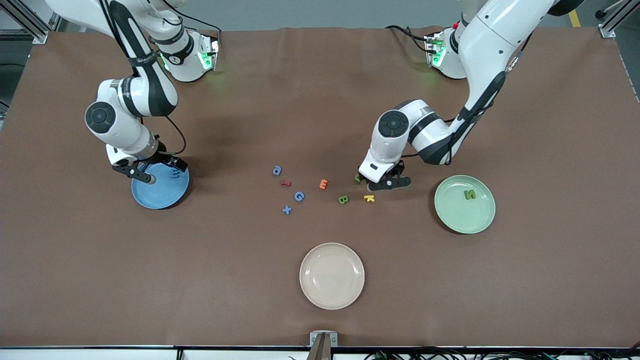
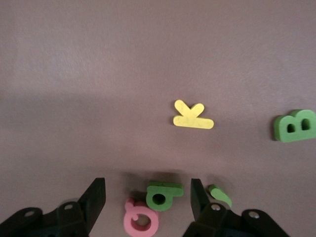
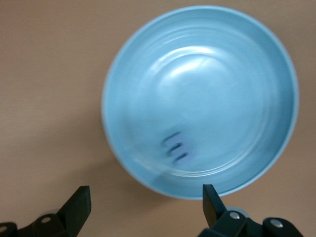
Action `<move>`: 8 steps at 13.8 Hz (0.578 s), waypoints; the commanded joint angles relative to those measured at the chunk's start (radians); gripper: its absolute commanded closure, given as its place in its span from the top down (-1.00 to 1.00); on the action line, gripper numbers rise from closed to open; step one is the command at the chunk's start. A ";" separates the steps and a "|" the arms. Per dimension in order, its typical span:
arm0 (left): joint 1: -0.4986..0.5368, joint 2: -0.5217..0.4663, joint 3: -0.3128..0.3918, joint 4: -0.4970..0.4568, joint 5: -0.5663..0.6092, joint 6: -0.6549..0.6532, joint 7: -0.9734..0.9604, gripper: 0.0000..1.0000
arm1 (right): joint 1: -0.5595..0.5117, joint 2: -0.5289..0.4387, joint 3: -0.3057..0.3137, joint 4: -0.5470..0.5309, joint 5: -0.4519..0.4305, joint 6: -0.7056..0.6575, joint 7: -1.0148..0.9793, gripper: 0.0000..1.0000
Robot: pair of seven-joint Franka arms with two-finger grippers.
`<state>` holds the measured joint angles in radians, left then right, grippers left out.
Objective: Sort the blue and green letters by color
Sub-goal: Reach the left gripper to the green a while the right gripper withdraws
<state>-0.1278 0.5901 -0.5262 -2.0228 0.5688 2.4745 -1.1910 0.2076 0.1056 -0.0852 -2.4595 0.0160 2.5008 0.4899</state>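
Observation:
My left gripper is low over the table and open. Between its fingers, touching neither, lie a green letter and a pink letter. Another green letter lies just outside one finger. A green B lies nearer the front camera. A green N is in the green plate. My right gripper hangs open and empty over the rim of the blue plate, which holds one blue letter. A blue a, G and x lie mid-table.
A yellow K lies close to the left gripper. An orange E and a red letter lie among the blue letters. A beige plate stands nearest the front camera.

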 commanded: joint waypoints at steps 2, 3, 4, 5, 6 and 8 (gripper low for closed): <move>-0.012 0.036 0.000 0.024 0.059 0.007 -0.094 0.53 | 0.162 -0.007 0.002 0.040 0.002 -0.016 0.142 1.00; -0.022 0.037 0.000 0.026 0.059 0.007 -0.094 0.53 | 0.218 -0.001 0.002 0.056 0.004 -0.016 0.142 1.00; -0.023 0.037 0.000 0.024 0.059 0.007 -0.094 0.53 | 0.258 0.017 0.002 0.077 0.004 -0.013 0.144 1.00; -0.023 0.042 0.000 0.022 0.059 0.007 -0.094 0.50 | 0.297 0.034 0.004 0.100 0.005 -0.013 0.145 1.00; -0.023 0.051 0.000 0.024 0.059 0.007 -0.094 0.48 | 0.334 0.052 0.002 0.124 0.012 -0.013 0.156 1.00; -0.023 0.063 0.002 0.024 0.059 0.023 -0.094 0.43 | 0.422 0.120 0.001 0.198 0.048 -0.016 0.211 1.00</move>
<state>-0.1452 0.6312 -0.5267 -2.0113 0.6047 2.4798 -1.2606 0.5587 0.1416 -0.0738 -2.3508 0.0362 2.4989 0.6606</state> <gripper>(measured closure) 0.269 0.000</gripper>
